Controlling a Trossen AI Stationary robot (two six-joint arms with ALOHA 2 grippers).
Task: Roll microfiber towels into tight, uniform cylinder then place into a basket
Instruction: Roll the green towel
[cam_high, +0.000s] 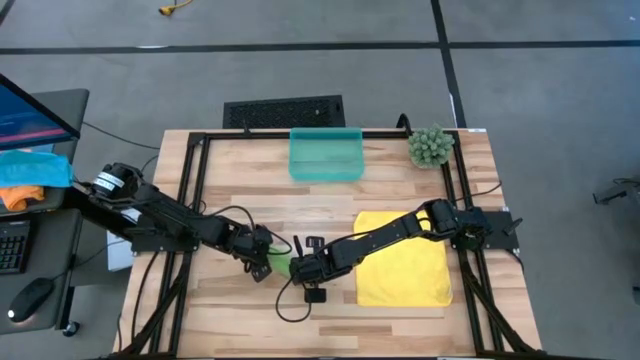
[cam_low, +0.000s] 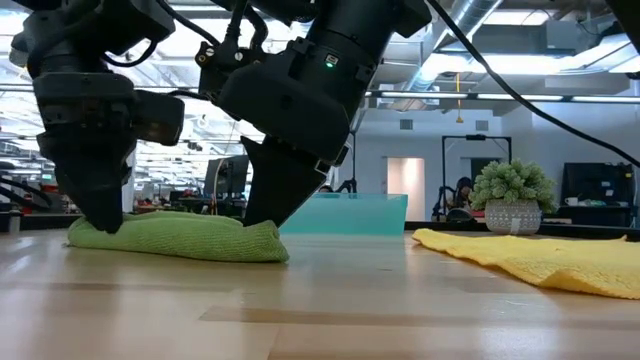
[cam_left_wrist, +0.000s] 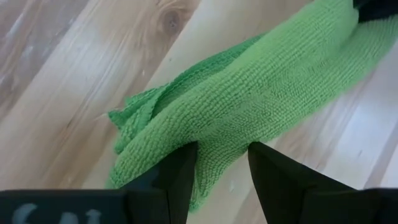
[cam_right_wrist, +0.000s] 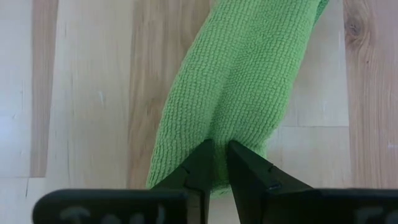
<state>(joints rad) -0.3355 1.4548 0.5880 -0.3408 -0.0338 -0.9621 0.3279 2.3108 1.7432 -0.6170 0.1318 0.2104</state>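
The light green towel (cam_low: 180, 238) lies on the wooden table as a loosely rolled, flattened cylinder; it also shows in the high view (cam_high: 281, 263). My left gripper (cam_left_wrist: 222, 168) is part open at one end of it and my right gripper (cam_right_wrist: 219, 163) is shut on the other. In the low view my left gripper (cam_low: 100, 222) stands at the roll's left end and my right gripper (cam_low: 265, 215) at its right end. The yellow towel (cam_high: 403, 258) lies flat at the table's right. The teal basket (cam_high: 325, 153) stands at the far edge. My left gripper has the green towel near its loose left end (cam_left_wrist: 217, 146) between its two fingers, which lie across the roll. The fingers come from above, slanting down. The towel lies on the table. My right gripper pinches a ridge of cloth at the towel's right end (cam_right_wrist: 217, 134) between its nearly closed fingers. The fingers slant down from above and from the right. The roll rests on the table, running away from the fingers.
A small potted plant (cam_high: 430, 146) stands at the far right corner beside the basket. A black grille panel (cam_high: 283, 110) lies beyond the far edge. A black frame (cam_high: 195, 180) runs along the table's sides. Bare wood lies between the towels and the basket.
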